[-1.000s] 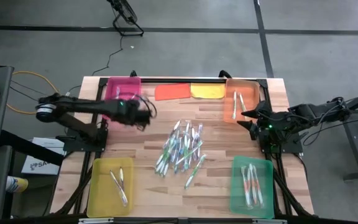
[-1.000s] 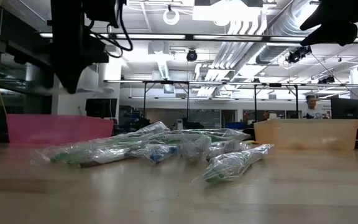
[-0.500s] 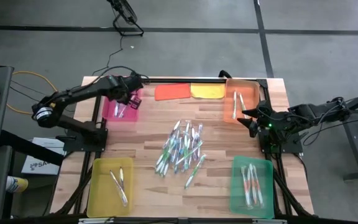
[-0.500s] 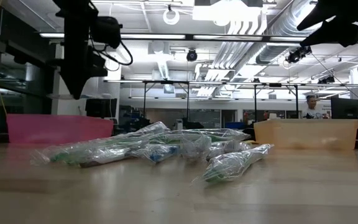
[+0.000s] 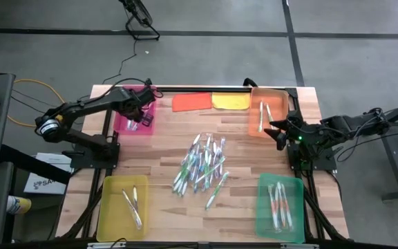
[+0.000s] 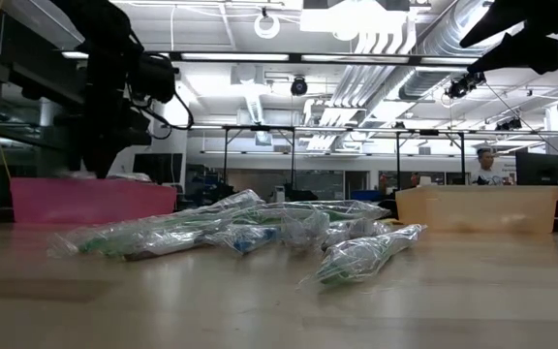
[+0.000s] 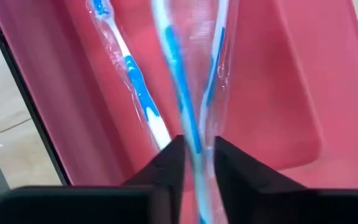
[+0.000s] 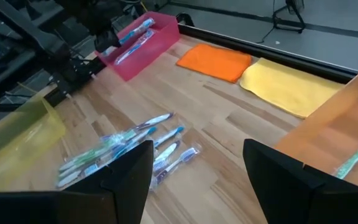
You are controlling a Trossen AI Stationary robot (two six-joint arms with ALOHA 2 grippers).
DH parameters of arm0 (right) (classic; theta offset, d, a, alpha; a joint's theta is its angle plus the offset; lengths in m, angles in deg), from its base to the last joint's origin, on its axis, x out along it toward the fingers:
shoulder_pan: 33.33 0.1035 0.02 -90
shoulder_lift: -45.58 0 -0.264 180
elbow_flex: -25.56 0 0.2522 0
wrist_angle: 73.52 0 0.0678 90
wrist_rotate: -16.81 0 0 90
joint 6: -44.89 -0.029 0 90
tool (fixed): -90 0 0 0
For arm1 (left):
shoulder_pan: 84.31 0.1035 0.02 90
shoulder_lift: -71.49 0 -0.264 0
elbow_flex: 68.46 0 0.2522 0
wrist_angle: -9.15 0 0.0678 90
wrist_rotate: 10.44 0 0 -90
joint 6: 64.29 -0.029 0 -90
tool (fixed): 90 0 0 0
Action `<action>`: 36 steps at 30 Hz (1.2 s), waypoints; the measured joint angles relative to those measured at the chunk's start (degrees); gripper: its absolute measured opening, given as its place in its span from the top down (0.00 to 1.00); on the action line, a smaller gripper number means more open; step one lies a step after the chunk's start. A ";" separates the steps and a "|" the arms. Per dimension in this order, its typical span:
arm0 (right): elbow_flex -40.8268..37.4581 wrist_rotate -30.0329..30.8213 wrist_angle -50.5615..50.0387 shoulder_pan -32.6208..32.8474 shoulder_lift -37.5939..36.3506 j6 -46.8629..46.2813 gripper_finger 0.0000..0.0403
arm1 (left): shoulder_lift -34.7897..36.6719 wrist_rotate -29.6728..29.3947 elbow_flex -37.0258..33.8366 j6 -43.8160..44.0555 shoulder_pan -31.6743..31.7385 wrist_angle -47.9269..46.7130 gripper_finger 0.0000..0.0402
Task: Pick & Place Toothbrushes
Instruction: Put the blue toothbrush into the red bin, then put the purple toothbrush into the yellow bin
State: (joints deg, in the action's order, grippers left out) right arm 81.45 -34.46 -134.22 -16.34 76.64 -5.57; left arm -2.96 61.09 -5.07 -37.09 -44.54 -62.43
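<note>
A pile of wrapped toothbrushes lies on the middle of the wooden table. My left gripper hangs over the pink tray at the far left. It points steeply down and is opening around a blue toothbrush in a clear wrapper. Another blue toothbrush lies flat on the pink tray's floor. My right gripper waits open beside the orange tray at the right with nothing between its fingers. My left gripper has the wrapped blue toothbrush's handle between its two fingers, which come from above and point steeply down. The brush runs on past the fingertips along their line, down into the pink tray. Whether its far end rests on the tray floor I cannot tell.
An orange cloth and a yellow cloth lie at the far edge. A yellow tray at the near left and a green tray at the near right each hold toothbrushes. Bare wood lies between the pile and the trays.
My left gripper has swung from the table in front of the pink tray toward the far left edge, until it is over that tray. It has sunk lower there, carrying the blue toothbrush with it.
</note>
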 joint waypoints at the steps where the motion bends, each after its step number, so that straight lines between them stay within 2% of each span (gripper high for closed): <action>1: 0.00 0.14 0.00 -0.02 0.01 -0.44 0.40 | 0.00 -0.05 0.00 -0.29 0.00 -0.04 0.75; 5: 0.00 0.35 -0.01 -0.02 0.01 -0.81 0.40 | 0.00 -0.04 0.00 -2.67 0.00 -0.13 0.62; 9: 0.00 0.35 -0.04 -0.02 -0.01 -2.48 0.40 | 0.00 1.24 0.00 -3.88 -0.02 0.71 0.55; 15: 0.00 0.35 -0.17 -0.02 0.00 -5.35 0.40 | 0.37 13.63 0.00 -11.77 -0.98 13.92 0.55; 18: 0.00 0.35 -0.17 -0.04 0.01 -6.30 0.40 | 0.37 16.45 0.02 -12.55 -3.48 21.02 0.56; 29: -0.02 0.35 -0.27 -0.04 2.21 -9.84 0.40 | -0.98 16.62 0.02 -11.72 -12.43 27.46 0.57; 36: -0.02 -0.09 -0.24 0.00 4.58 -11.01 0.40 | -6.75 17.34 0.13 -7.84 -17.83 35.86 0.57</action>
State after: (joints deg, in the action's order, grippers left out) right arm 81.43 -34.54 -134.46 -16.34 81.22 -16.58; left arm -9.71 78.44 -4.94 -44.93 -62.37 -26.57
